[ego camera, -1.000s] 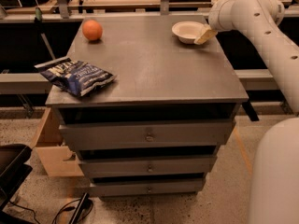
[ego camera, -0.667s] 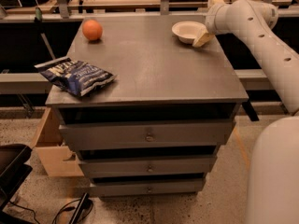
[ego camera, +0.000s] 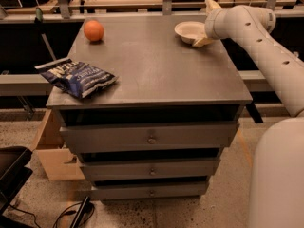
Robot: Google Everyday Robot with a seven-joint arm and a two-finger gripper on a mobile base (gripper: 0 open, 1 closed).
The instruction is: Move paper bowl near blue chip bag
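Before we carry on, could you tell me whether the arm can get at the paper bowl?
Probably yes: the gripper sits at the rim of the bowl at the back of the cabinet top, with nothing between them.

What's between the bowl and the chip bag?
Just bare tabletop, in the camera view. The gripper is at the paper bowl, far from the blue chip bag.

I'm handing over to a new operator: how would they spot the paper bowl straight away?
On the grey drawer cabinet's top, look to the far right corner, where the arm's hand sits. The paper bowl is the shallow cream-white dish beside it, unlike the round orange ball and flat blue chip bag.
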